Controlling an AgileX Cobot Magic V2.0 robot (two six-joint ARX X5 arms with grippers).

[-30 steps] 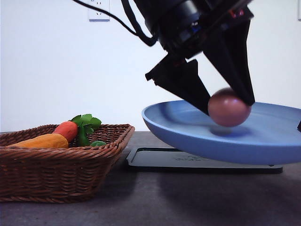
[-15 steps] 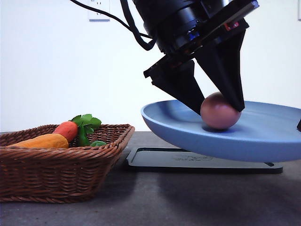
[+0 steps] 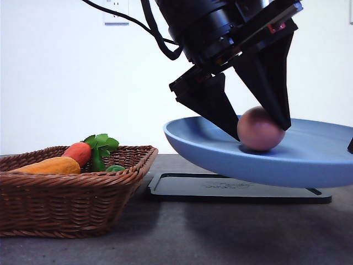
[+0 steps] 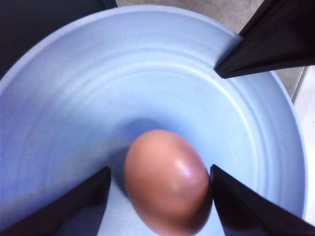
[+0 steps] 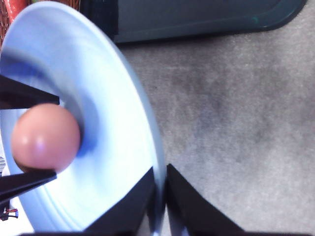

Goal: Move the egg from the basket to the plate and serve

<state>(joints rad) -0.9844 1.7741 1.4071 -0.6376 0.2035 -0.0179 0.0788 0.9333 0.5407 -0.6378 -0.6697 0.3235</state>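
The egg (image 3: 260, 129) rests in the plate (image 3: 309, 160), between the left pincer's (image 3: 258, 128) black fingers, which sit close at its sides. The right pincer (image 5: 160, 196) clamps the plate's rim, holding it above the black tray (image 3: 220, 187). The basket (image 3: 71, 204) sits apart on the desk (image 3: 220, 237).

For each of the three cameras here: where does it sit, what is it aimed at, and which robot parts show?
Front: low at table level, facing forward; basket, tray, left hand around egg.
Left wrist: above plate, looking down; fingers flank egg.
Right wrist: at plate rim; right hand clamps it.
All share egg and plate.
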